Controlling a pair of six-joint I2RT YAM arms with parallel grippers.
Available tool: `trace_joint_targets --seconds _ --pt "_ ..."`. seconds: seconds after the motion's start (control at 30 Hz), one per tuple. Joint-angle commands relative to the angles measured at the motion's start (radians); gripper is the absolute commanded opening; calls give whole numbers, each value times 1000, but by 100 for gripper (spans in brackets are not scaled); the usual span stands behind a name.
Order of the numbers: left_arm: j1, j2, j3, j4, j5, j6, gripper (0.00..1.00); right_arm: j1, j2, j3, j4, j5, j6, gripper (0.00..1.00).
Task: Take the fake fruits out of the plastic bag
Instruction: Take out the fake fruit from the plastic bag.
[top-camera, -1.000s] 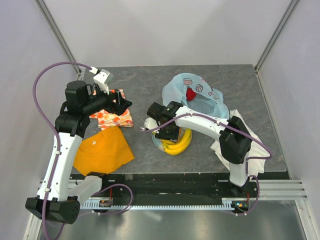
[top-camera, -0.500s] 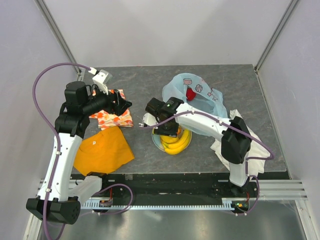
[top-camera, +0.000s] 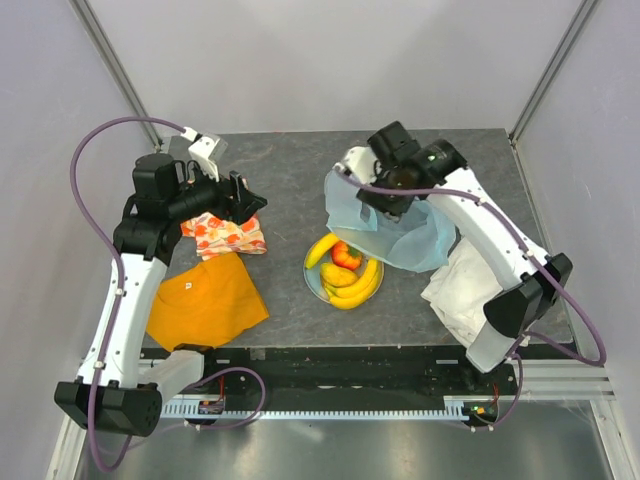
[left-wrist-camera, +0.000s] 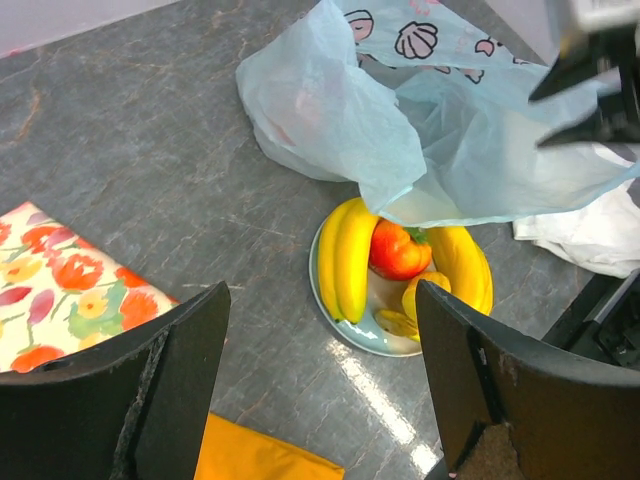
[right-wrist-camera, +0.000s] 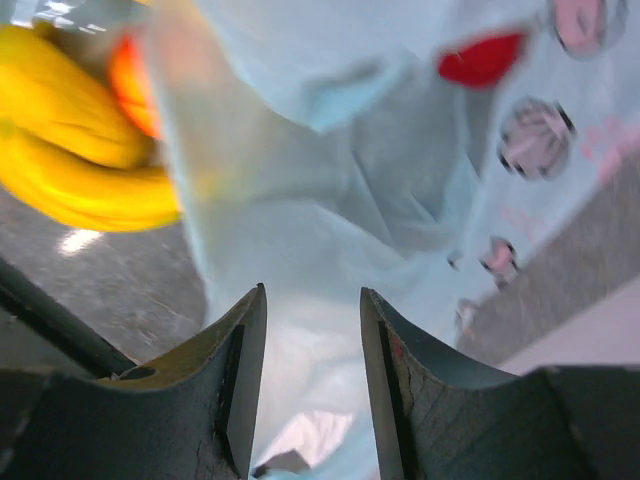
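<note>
Right hand (top-camera: 392, 200), fingers slightly parted, above the thin light-blue plastic bag (top-camera: 400, 225); glossy yellow bananas and red fruit (top-camera: 345, 268) fill a round plate (top-camera: 312, 282) on the tabletop. Left hand (top-camera: 243, 205) spread wide.

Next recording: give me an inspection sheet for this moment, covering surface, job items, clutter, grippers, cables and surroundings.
Surface: dark grey stone-look table, bare at the rear left.
Job's things: plastic bag, light blue, crumpled at centre-right, something red showing through it in the right wrist view; bananas, red apple-like fruit and small yellow-orange fruit lie on a plate outside the bag.
Clutter: flower-patterned cloth, orange cloth, white cloth.
Grippers: left gripper open, empty, above the table; right gripper above the bag, fingers slightly apart, grip cannot be told.
Cables: purple cable looping along each arm.
Surroundings: white enclosure walls, metal rail at the near edge.
</note>
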Motion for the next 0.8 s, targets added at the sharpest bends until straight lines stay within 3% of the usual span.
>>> trace_joint_targets --seconds 0.0,0.1,0.37,0.53,0.77 --pt "-3 57 59 53 76 -36 82 -131 30 -93 21 24 31 49" --pt "-11 107 96 58 100 -58 81 -197 116 -103 142 13 33 48" --pt "-34 194 131 35 116 -12 81 -277 527 287 218 -50 84 48" --pt "-37 268 168 -2 116 45 80 -299 648 384 294 -16 139 67" --pt "-40 329 193 -38 93 70 80 -299 760 454 376 -34 156 77"
